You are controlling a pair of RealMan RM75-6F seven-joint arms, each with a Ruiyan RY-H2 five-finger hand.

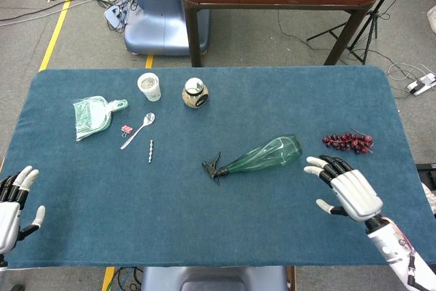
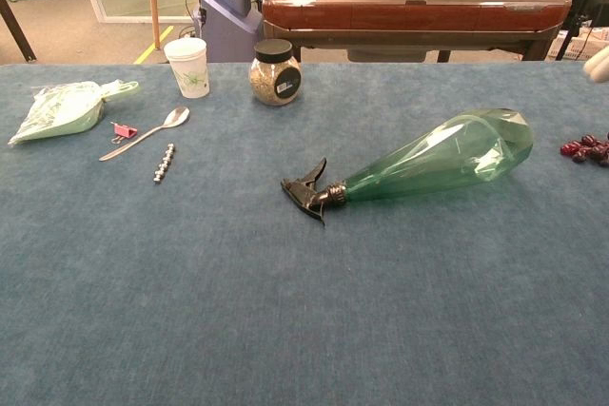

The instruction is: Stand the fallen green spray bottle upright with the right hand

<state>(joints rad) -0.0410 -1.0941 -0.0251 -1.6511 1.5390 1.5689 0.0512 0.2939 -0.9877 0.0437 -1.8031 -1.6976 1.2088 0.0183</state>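
A green spray bottle (image 1: 262, 155) lies on its side at the middle of the blue counter (image 1: 204, 223), its black nozzle (image 1: 212, 166) pointing toward the counter's left edge. Right of the bottle's wide base, the right hand (image 1: 347, 189) hovers with fingers spread, holding nothing and not touching the bottle. Red grapes (image 1: 349, 142) sit beyond that hand, right of the bottle. Well left of the bottle lie a metal rod (image 1: 150, 150), a spoon (image 1: 139, 129), a pink clip (image 1: 126, 129) and a green dustpan (image 1: 92, 115); a paper cup (image 1: 149, 86) and a jar (image 1: 195, 93) stand farther back. The left hand (image 1: 12, 199) is open at the counter's near left corner.
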